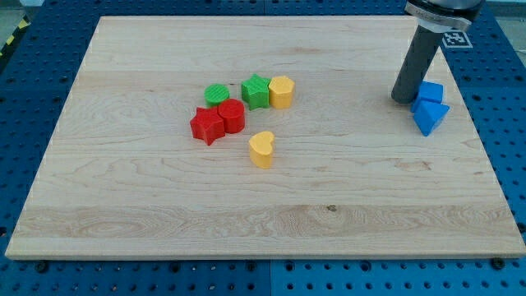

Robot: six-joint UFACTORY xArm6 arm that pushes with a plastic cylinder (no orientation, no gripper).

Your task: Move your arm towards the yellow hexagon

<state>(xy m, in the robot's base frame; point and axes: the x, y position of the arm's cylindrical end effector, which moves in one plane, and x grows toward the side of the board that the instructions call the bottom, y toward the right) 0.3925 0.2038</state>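
The yellow hexagon sits near the middle of the wooden board, touching a green star on its left. My tip rests on the board at the view's right, far to the right of the yellow hexagon. It stands right beside two blue blocks: a blue cube and a blue triangle-like block.
A green cylinder, a red round block and a red star cluster left of the yellow hexagon. A yellow heart lies below the cluster. The wooden board lies on a blue pegboard table.
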